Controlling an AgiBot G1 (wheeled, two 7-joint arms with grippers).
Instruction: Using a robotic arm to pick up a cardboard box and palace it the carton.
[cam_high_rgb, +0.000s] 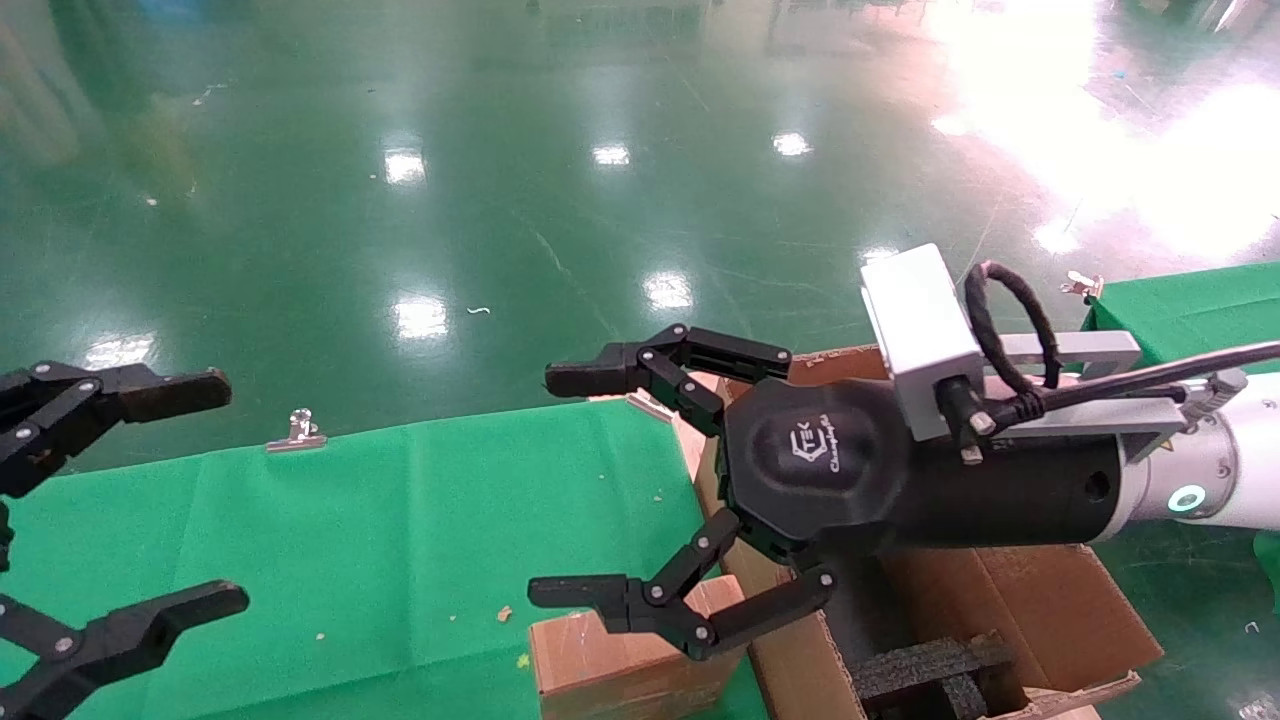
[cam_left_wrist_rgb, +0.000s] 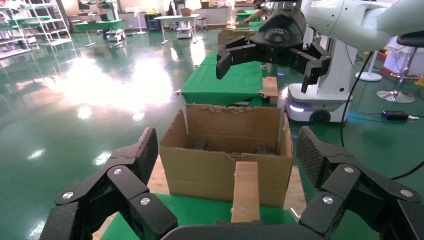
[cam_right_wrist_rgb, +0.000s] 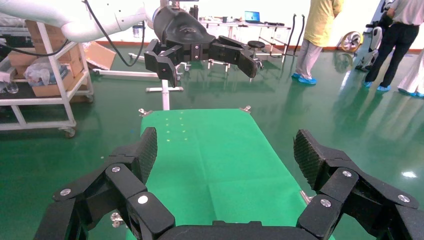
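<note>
Nothing is done yet — the right gripper (cam_high_rgb: 565, 490) on the robotic arm (cam_high_rgb: 1225, 480) hangs spread wide and empty. The cardboard box (cam_high_rgb: 620, 655) lies just beneath its lower finger, ungrasped, beside the carton (cam_high_rgb: 1050, 610). Grasp and placement remain; the left gripper (cam_high_rgb: 190, 495) waits open, well apart.

hands, black multi-link: two, a left hand (cam_high_rgb: 115, 500) and a right hand (cam_high_rgb: 590, 490), each spread wide with nothing between its fingers.
cardboard box (cam_high_rgb: 630, 665), small, taped: one.
carton (cam_high_rgb: 1050, 610), large, flapped: one.
black foam inserts (cam_high_rgb: 930, 670) inside the carton: two pieces can be made out.
desk (cam_high_rgb: 400, 540), green-covered: one under the box.
metal clips on cloth edges: at least four.
people standing (cam_right_wrist_rgb: 320, 37), right wrist view: three.
</note>
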